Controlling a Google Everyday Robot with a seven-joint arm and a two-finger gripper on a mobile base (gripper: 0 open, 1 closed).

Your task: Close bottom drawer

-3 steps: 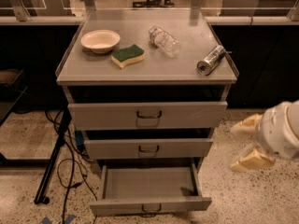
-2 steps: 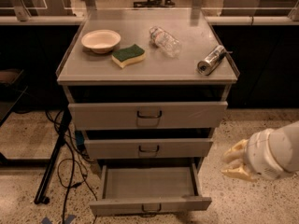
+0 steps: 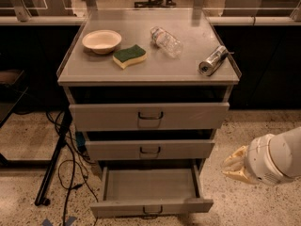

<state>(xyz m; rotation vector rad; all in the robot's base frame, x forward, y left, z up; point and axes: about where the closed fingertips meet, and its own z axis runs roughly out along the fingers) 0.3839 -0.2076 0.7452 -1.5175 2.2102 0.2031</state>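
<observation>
The bottom drawer (image 3: 150, 205) of the grey metal cabinet is pulled far out and its inside is bare. Its slim front panel carries a small dark wire handle (image 3: 150, 211) at the centre. The middle drawer (image 3: 149, 149) and the top drawer (image 3: 149, 116) above it stand slightly out. My gripper (image 3: 233, 168) is low at the right, beside the cabinet and just right of the open drawer's right side, touching nothing. Its pale fingers point left and are closed together.
On the cabinet top (image 3: 188, 67) lie a cream bowl (image 3: 101, 41), a green-and-yellow sponge (image 3: 129, 56), a clear plastic bottle (image 3: 166, 41) and a silver can (image 3: 213, 60) on its side. Black cables and a stand leg (image 3: 51, 164) lie on the floor at the left.
My gripper has moved down and to the left, closer to the open bottom drawer's right side. The drawers have not moved.
</observation>
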